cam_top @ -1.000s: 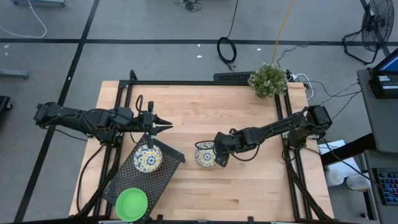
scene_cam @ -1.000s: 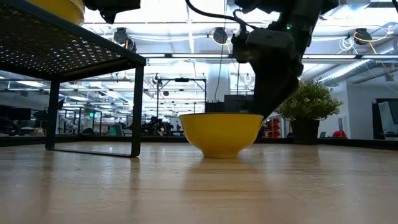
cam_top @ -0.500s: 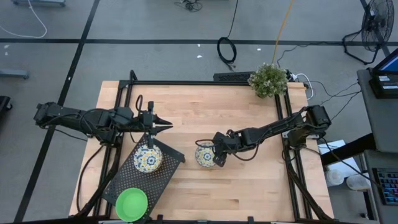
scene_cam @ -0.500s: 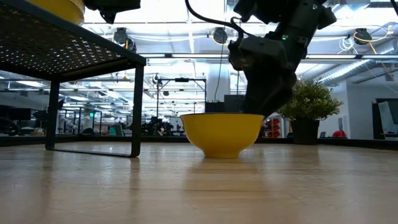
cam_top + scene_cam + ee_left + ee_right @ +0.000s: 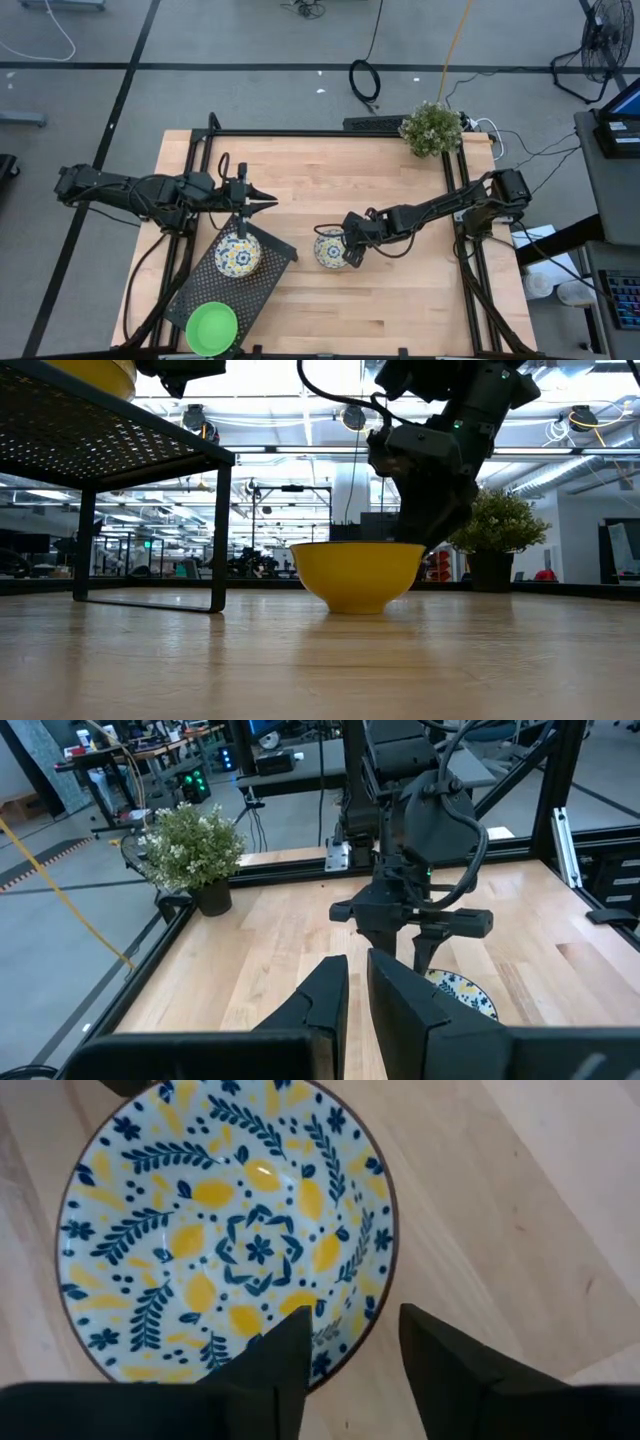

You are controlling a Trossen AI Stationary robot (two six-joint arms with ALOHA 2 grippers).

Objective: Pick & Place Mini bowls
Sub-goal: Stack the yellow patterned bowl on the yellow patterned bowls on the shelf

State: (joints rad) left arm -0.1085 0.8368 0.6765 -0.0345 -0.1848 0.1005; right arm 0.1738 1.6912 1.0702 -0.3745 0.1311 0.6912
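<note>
A: What carries everything?
B: A pale wooden bench (image 5: pixel 400 290) with a black perforated mesh tray (image 5: pixel 262 283) raised on legs at its left front.
A: And the arms?
B: The right gripper (image 5: pixel 349 252) straddles the rim of a white bowl with blue-and-yellow floral pattern (image 5: pixel 328 250) standing mid-bench; its jaws are apart, one inside the rim, one outside. The left gripper (image 5: pixel 272 204) hangs behind the tray, jaws nearly together, holding nothing.
A: Other bowls?
B: A second floral bowl (image 5: pixel 237 256) and a plain bright green plastic bowl (image 5: pixel 212 328) sit on the tray.
</note>
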